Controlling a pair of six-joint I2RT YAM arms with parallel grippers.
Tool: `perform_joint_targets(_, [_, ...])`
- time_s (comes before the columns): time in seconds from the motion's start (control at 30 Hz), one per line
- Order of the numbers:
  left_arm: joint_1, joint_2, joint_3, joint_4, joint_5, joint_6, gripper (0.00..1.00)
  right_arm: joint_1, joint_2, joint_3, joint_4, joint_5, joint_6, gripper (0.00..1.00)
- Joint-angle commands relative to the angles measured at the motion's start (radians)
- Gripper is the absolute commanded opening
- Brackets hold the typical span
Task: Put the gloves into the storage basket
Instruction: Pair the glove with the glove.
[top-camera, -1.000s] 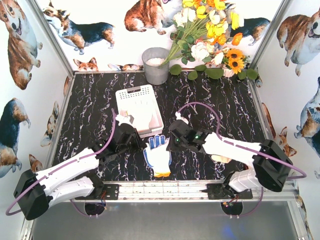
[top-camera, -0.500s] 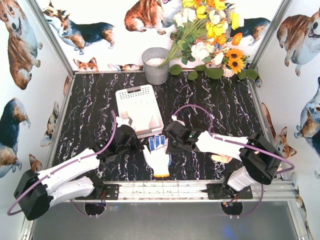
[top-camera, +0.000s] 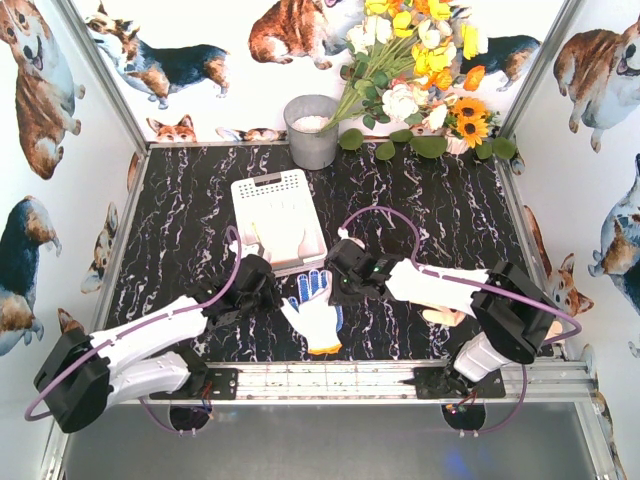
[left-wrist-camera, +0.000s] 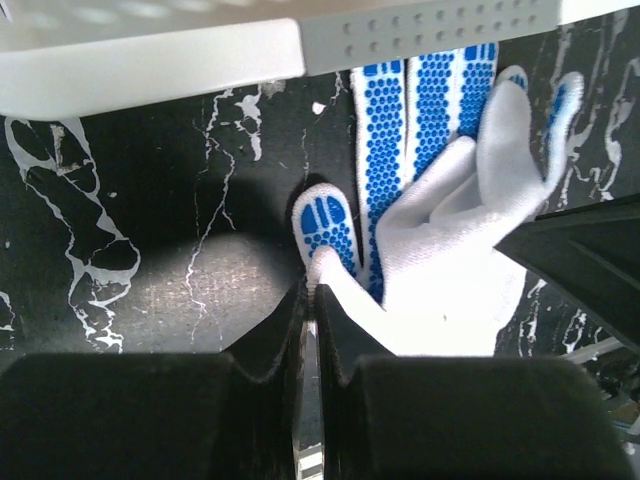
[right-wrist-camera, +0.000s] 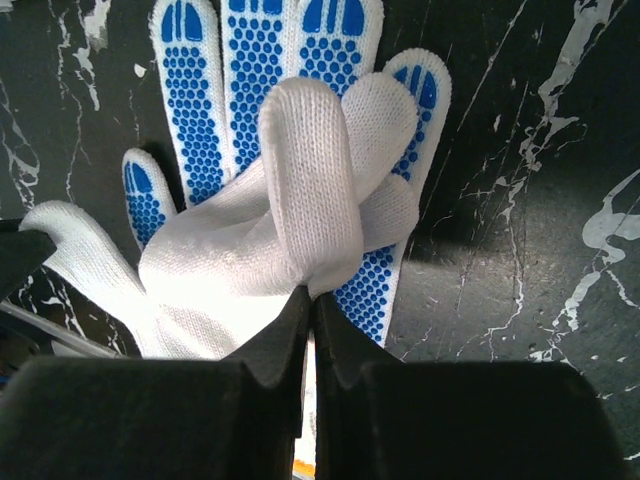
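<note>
While the left gripper points forward and low, its jaws are clamped on the thumb of a white knit glove. That glove lies on the blue-dotted glove, just in front of the storage basket. Stretched in from the right, the right gripper is pinched tight on a folded finger of the same white glove.

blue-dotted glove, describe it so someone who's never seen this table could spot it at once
On the black marbled table, find the shallow white perforated plastic basket near the middle. Just in front of its near edge lies a white knit glove, fingers pointing at the basket. Rows of blue dots on its fingers set it apart from the plain white glove bunched on top.
</note>
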Motion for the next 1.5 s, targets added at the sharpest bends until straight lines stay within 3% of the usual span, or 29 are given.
perform_joint_targets(0.0, [0.014, 0.025, -0.025, 0.061, -0.009, 0.023, 0.00, -0.004, 0.013, 0.037, 0.035, 0.027, -0.020, 0.00])
perform_joint_targets(0.87, [0.027, 0.197, -0.034, 0.279, 0.015, 0.154, 0.00, -0.004, -0.045, -0.043, 0.033, 0.065, 0.034, 0.00])
perform_joint_targets(1.17, [0.027, 0.241, -0.041, 0.282, 0.006, 0.164, 0.00, -0.006, -0.032, -0.031, 0.040, 0.059, 0.015, 0.00])
perform_joint_targets(1.2, [0.028, 0.243, -0.037, 0.273, 0.005, 0.166, 0.02, -0.006, -0.035, -0.028, 0.038, 0.056, 0.012, 0.01])
perform_joint_targets(1.37, [0.028, 0.205, -0.006, 0.210, -0.012, 0.179, 0.32, -0.008, -0.089, -0.041, 0.033, 0.053, 0.013, 0.28])
perform_joint_targets(1.47, [0.026, 0.159, 0.009, 0.163, -0.013, 0.187, 0.43, -0.022, -0.144, -0.070, 0.042, 0.035, 0.022, 0.40])
